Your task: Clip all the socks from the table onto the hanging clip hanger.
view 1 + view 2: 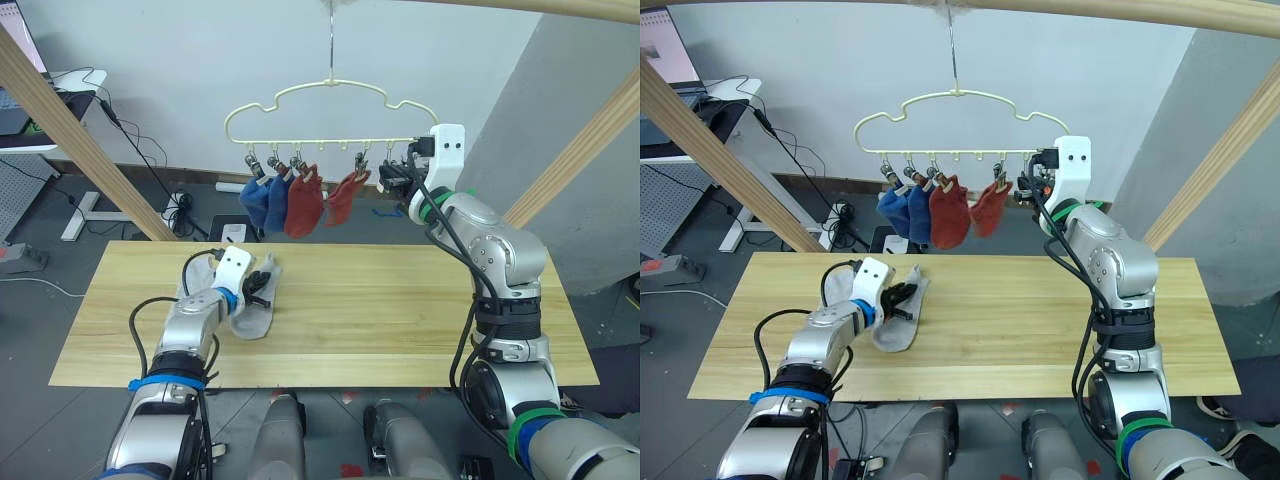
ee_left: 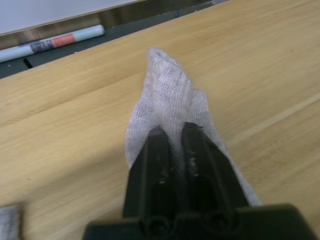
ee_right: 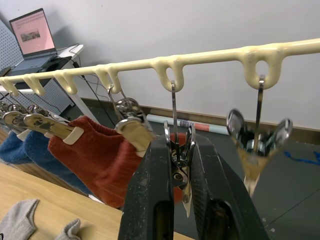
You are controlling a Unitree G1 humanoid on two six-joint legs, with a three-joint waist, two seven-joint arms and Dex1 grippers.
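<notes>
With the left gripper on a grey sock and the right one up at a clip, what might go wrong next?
The left gripper pinches only a narrow fold of the light grey knit sock on the pale wooden plank table, so it may slip out when lifted. The right gripper squeezes one small grey metal clip of the thin pale-yellow wire hanger, which hangs from a single hook and could swing or tilt.

Room: plain white wall (image 1: 180, 60) behind; grey angled panel (image 1: 570, 110) to the right. Dark grey floor (image 1: 40, 320) with trailing cables (image 1: 150, 150) and a power strip (image 1: 25, 258). White desk (image 1: 60, 130) at left, carrying an open laptop (image 3: 34, 35). Round pale wooden poles (image 1: 80, 150) frame the scene. Even indoor light.
</notes>
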